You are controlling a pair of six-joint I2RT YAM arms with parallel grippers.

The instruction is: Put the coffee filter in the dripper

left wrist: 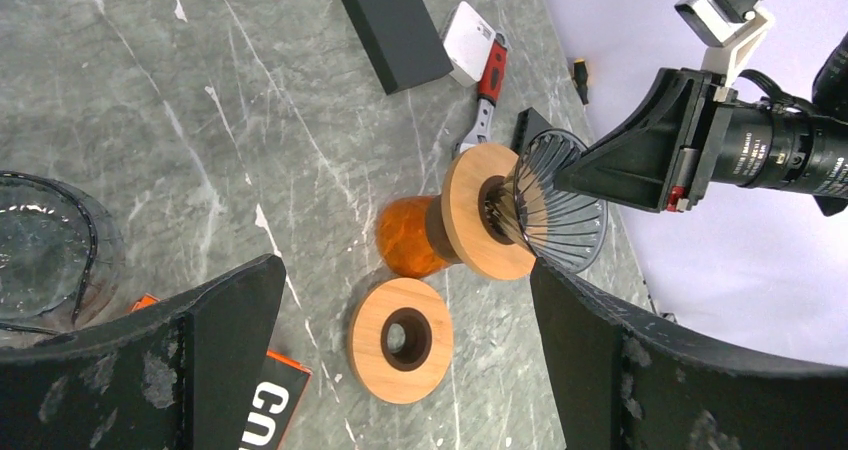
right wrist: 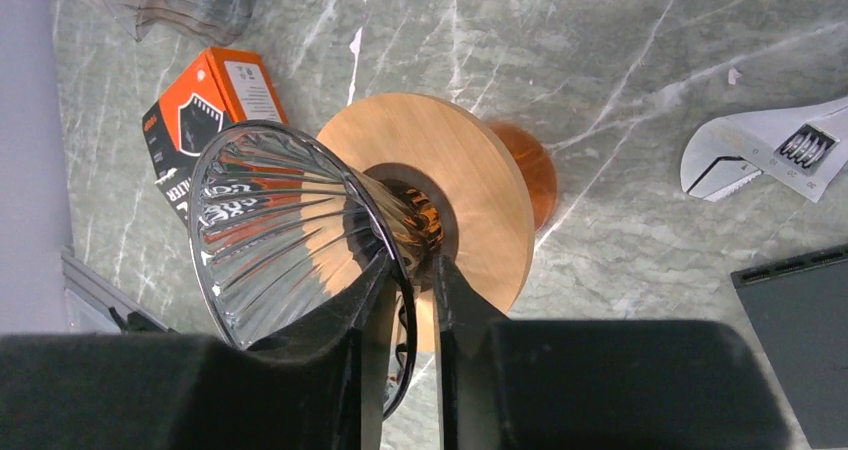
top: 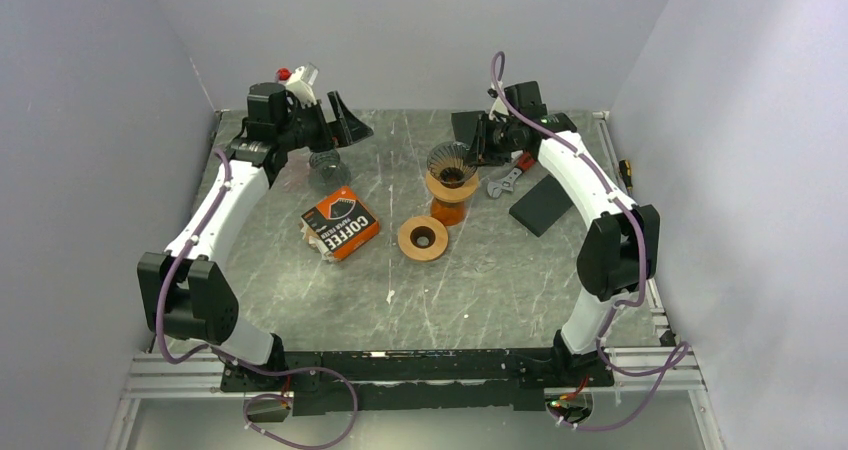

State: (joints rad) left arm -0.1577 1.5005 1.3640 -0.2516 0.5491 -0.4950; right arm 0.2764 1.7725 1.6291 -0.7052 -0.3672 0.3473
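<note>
The dripper is a ribbed glass cone in a wooden ring on an orange base, at the table's middle back. My right gripper is letting go of the cone's wall, one finger inside and one outside. The orange coffee filter box lies left of the dripper. No loose paper filter shows. My left gripper is open and empty, up at the back left. Its wrist view looks between the jaws at the dripper.
A loose wooden ring lies in front of the dripper. A glass vessel sits under the left gripper. A wrench and a black block lie right of the dripper. Grey walls enclose the table.
</note>
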